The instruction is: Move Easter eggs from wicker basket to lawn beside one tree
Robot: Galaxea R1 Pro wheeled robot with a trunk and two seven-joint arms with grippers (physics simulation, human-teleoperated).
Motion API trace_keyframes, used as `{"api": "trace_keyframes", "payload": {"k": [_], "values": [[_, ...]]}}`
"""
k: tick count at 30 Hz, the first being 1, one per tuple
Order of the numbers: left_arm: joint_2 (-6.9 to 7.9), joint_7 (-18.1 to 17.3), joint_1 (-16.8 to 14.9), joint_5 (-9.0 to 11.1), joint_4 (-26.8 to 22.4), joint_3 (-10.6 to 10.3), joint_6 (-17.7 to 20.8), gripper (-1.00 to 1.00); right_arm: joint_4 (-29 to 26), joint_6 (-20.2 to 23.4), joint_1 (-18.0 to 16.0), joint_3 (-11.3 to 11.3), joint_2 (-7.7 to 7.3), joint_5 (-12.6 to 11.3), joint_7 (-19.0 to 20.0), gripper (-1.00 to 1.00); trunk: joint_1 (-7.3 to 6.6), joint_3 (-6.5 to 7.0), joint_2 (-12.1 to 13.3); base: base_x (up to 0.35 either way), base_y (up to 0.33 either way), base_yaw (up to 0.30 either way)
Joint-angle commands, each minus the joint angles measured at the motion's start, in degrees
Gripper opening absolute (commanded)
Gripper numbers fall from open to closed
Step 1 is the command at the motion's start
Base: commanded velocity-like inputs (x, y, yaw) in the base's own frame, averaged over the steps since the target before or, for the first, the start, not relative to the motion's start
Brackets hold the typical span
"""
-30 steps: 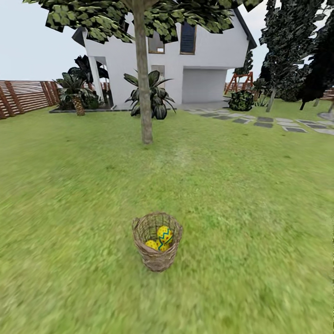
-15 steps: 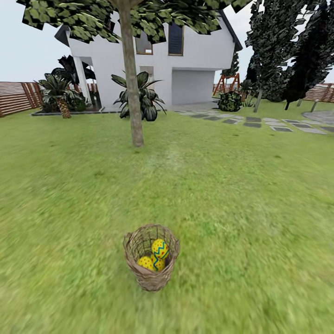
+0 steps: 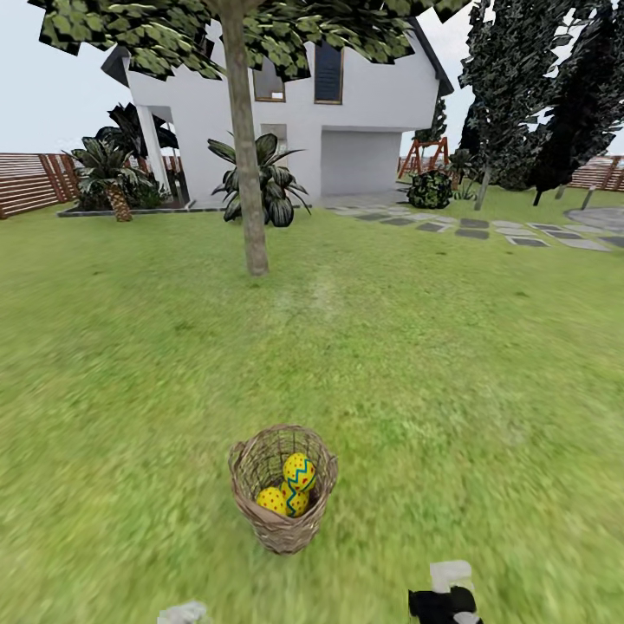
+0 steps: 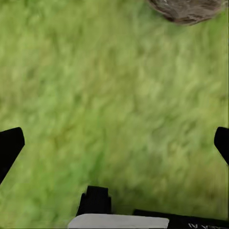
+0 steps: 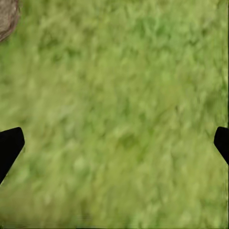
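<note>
Approach is the step in hand: no egg is lifted yet. In the head view the wicker basket (image 3: pixel 282 488) stands on the lawn (image 3: pixel 451 373) at 6 o'clock, with the Easter eggs (image 3: pixel 290 487) inside it; I can count two clearly, the third is partly hidden. The tree (image 3: pixel 245 156) stands well beyond, at 12 o'clock. The left claw (image 4: pixel 114 143) and the right claw (image 5: pixel 114 143) hang over bare grass with fingers spread wide, released, grasping nothing. I judge the next move calls for bringing one claw above the basket mouth and lowering it onto the top egg. Compared with half a second ago, parts of both arms have come into the lower edge of the head view, while the scene has barely shifted.
</note>
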Motion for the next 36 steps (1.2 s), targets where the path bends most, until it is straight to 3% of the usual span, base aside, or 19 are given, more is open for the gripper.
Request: {"api": "trace_keyframes", "payload": {"k": [1,3,4,6,10,13,14,15,19,21,23,31,36], "values": [[1.14,0.0,-0.3,0.7,-2.7,0.2,1.9,1.00,-4.9,4.6,-0.2,-0.2,-0.01,-0.3,-0.2,1.00,0.00,-0.07,0.0,0.000,0.000,0.000],[2.69,0.0,-1.5,0.7,-10.5,1.7,11.0,1.00,-15.0,13.7,-2.0,-0.7,0.09,-1.5,-0.5,1.00,0.00,-0.07,0.0,0.000,0.000,0.000],[3.69,0.0,-2.4,0.5,-18.7,4.6,19.5,1.00,-20.1,20.1,-4.9,-0.9,0.16,-1.8,-1.2,1.00,0.00,-0.07,0.0,0.000,0.000,0.000],[4.54,0.0,-2.8,0.3,-27.2,7.9,25.6,1.00,-22.1,24.2,-8.9,-1.0,0.24,-2.0,-2.2,1.00,0.00,-0.07,0.0,0.000,0.000,0.000],[6.32,-0.1,-4.4,0.4,-42.8,12.8,30.3,1.00,-22.1,26.6,-15.6,-1.0,0.34,-2.0,-5.5,1.00,0.00,-0.07,0.0,0.000,0.000,0.000],[6.53,-0.2,-7.8,0.6,-47.6,13.6,32.4,1.00,-22.1,26.5,-16.8,-0.7,0.47,-1.9,-6.0,1.00,0.00,-0.07,0.0,0.000,0.000,0.000],[6.44,-0.3,-8.8,0.6,-48.1,13.6,32.7,1.00,-22.1,26.3,-16.9,-0.6,0.50,-1.9,-6.1,1.00,0.00,-0.07,0.0,0.000,0.000,0.000],[5.31,-0.8,-10.5,0.7,-48.7,13.3,32.9,1.00,-22.2,25.4,-17.1,-0.6,0.90,-1.8,-6.2,1.00,0.00,-0.07,0.0,0.000,0.000,0.000],[2.25,-1.4,-10.9,0.7,-48.8,13.4,32.5,1.00,-21.9,24.1,-17.1,-0.6,1.02,-1.9,-6.1,1.00,0.00,-0.07,0.0,0.000,0.000,0.000],[2.17,-1.4,-10.9,0.7,-48.7,13.3,32.6,1.00,-21.9,24.1,-17.1,-0.6,1.06,-1.9,-6.1,1.00,0.00,-0.07,0.0,0.000,0.000,0.000],[0.99,-1.5,-10.9,0.5,-48.1,12.3,32.5,1.00,-19.8,24.1,-17.1,-0.5,1.21,-1.9,-6.1,1.00,0.00,-0.07,0.0,0.000,0.000,0.000],[0.46,-1.6,-10.9,0.5,-40.7,10.9,32.3,1.00,-17.2,24.1,-17.2,-0.4,2.49,-1.9,-6.0,1.00,0.00,-0.07,0.0,0.096,0.000,0.000],[0.07,-1.6,-10.9,0.5,-39.5,10.9,32.3,1.00,-17.1,24.2,-17.2,-0.4,3.00,-1.9,-5.9,1.00,0.00,-0.07,0.0,0.310,0.000,0.000]]}}
